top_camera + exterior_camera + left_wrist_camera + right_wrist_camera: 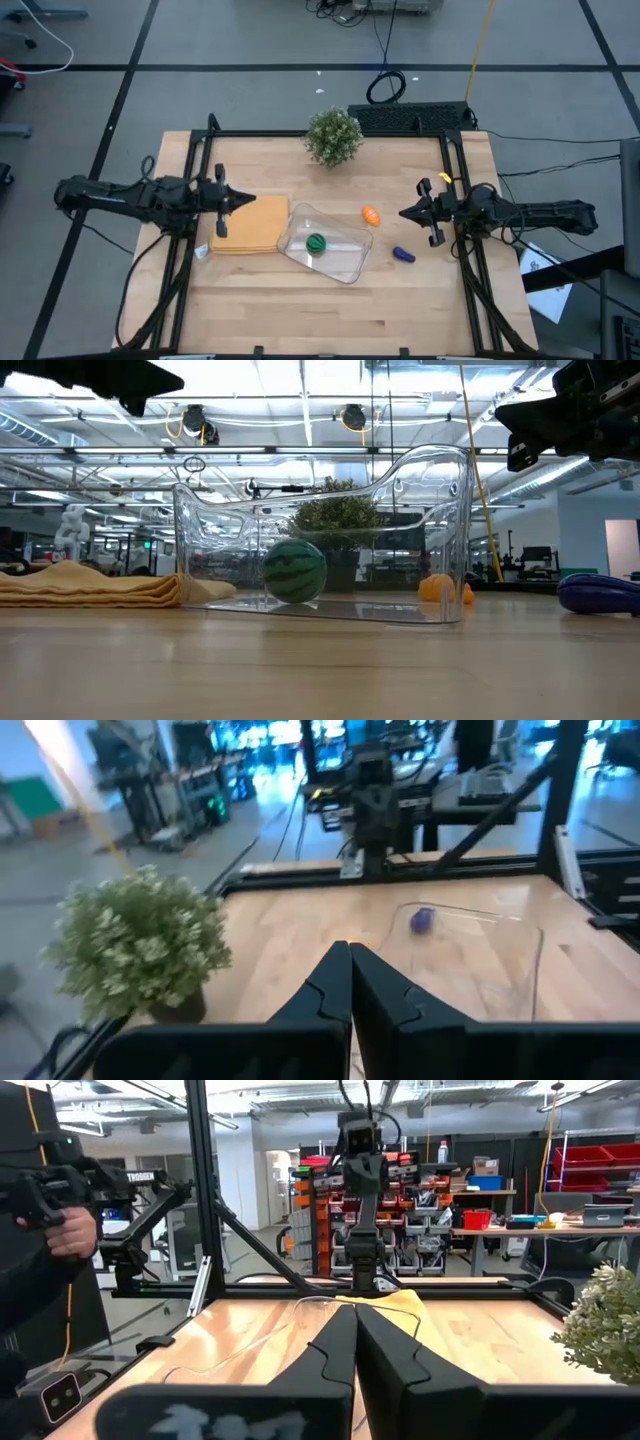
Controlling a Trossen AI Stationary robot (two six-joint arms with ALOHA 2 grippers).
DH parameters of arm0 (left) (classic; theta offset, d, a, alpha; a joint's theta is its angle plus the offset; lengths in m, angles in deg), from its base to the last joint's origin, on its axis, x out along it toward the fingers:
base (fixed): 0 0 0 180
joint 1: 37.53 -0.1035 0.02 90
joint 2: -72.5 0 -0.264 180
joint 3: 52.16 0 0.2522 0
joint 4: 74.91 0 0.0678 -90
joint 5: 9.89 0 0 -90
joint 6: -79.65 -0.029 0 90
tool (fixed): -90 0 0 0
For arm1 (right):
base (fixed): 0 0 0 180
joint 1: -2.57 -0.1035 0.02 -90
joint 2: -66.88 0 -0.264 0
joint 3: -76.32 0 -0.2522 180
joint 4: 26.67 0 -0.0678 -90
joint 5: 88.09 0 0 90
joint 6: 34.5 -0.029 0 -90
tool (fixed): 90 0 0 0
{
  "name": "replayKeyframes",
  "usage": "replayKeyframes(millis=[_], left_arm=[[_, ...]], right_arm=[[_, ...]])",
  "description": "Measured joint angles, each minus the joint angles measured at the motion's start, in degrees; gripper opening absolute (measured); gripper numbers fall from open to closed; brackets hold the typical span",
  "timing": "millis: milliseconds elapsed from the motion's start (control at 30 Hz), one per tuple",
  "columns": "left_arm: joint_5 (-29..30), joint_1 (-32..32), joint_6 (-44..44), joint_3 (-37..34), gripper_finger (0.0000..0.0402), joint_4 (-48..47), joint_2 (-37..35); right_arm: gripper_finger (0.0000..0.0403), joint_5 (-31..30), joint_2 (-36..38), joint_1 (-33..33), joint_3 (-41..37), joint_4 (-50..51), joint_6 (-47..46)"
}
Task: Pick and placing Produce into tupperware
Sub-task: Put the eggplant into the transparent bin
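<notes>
the green piece [316, 242] sits in the tupperware [350, 262], between both arms. the closed left end effector [250, 200] hangs beside it; the closed right end effector [404, 213] hovers near the orange piece [371, 215] and purple piece [403, 254].

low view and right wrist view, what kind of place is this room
Likely a robotics lab or workshop: shelving packed with parts and red bins behind the wooden table, exposed ceiling ducts and lights, cables on the floor, and two arms on a black frame.

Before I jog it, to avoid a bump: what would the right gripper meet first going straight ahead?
Possibly the orange piece: the right gripper, shut, points across at it, though height is unclear.
</notes>
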Motion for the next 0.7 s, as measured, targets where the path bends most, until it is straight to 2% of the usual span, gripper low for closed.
replayKeyframes(millis=[200, 333, 467, 700], left_arm=[[-0.8, 1.2, -1.4, -7.5, 0.0000, 7.4, -3.0], [-0.9, 0.6, -1.6, -9.3, 0.0000, 7.2, -5.9], [-4.2, 0.5, -3.5, -10.8, 0.0000, 5.6, -8.9], [-4.3, 0.5, -4.2, -15.6, 0.0000, 5.9, -13.2]], right_arm=[[0.0000, 0.0, 0.0, 0.0, 0.0, 0.0, 0.1], [0.0000, 0.0, 0.0, 0.0, 0.0, 0.0, 0.2], [0.0000, 0.0, 0.0, 0.0, 0.0, 0.0, 1.0], [0.0000, 0.0, 0.0, 0.0, 0.0, 0.0, 1.3]])
